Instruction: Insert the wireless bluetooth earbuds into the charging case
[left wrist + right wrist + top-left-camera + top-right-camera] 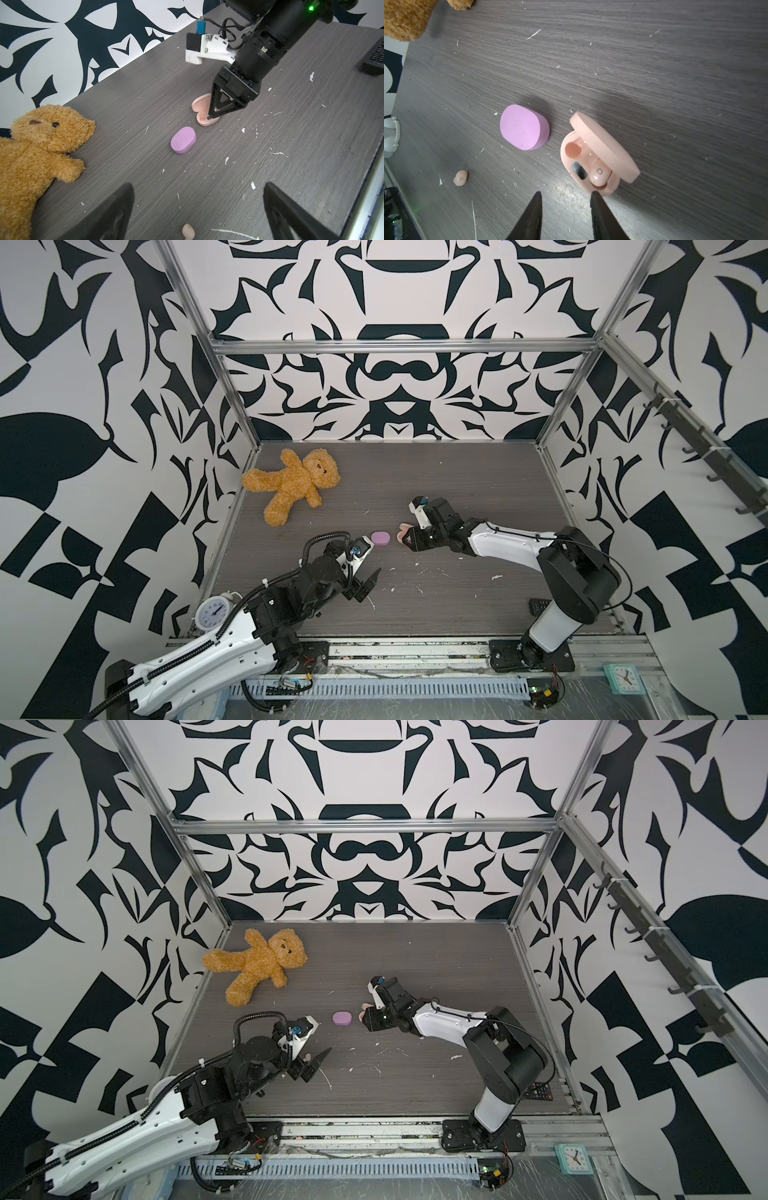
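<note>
A brown teddy bear [291, 485] lay sprawled near the far left corner of the grey table [478, 489]. Near the table's middle sat a closed lilac case [380, 538]. Just beside it, toward the right edge, the right gripper [406, 536] was low over a peach case [402, 526], which showed only as 2 pale slivers at the black fingers. The left gripper [370, 583], jaws spread wide, sat nearer the near edge, apart from the lilac case. White scraps [494, 577] dotted the near half. A white alarm clock [212, 611] stood at the near left corner. A black remote [539, 605] lay by the near right corner, partly behind the right arm.
</note>
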Tool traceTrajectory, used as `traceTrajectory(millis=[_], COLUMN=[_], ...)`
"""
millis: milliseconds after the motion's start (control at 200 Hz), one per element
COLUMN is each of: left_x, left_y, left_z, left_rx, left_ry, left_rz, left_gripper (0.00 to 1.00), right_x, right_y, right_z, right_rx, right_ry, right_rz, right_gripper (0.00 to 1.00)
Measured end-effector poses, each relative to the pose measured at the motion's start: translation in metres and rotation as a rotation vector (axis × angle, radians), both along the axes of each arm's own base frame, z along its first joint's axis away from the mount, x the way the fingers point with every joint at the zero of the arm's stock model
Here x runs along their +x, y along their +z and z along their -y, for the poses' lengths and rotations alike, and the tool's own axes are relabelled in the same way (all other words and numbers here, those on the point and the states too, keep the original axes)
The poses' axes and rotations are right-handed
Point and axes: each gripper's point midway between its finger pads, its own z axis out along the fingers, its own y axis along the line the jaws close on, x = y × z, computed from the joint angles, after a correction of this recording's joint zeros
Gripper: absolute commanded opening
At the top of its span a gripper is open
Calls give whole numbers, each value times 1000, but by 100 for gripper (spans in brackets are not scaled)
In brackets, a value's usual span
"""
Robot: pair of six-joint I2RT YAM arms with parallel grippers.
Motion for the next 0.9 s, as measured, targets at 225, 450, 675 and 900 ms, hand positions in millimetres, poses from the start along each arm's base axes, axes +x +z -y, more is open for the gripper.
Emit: traceTrajectory(millis=[225, 450, 675, 900], left_x=[0, 0, 0, 8], left_y=[0, 0, 2, 15], left_z=[0, 0, -1, -16], left_rx=[0, 0, -6, -31], left_ry=[0, 0, 4, 80], left_rz=[0, 0, 6, 72], left_gripper=[99, 99, 99, 99], right_x=[0, 6, 10, -10], right_y=[-11, -4, 3, 35], right_z=[0, -3, -4, -21], right_rx=[-24, -17, -14, 15], right_ry=[9, 7, -1, 10], right_rz=[-10, 11, 29, 93], right_gripper=[40, 40, 42, 44])
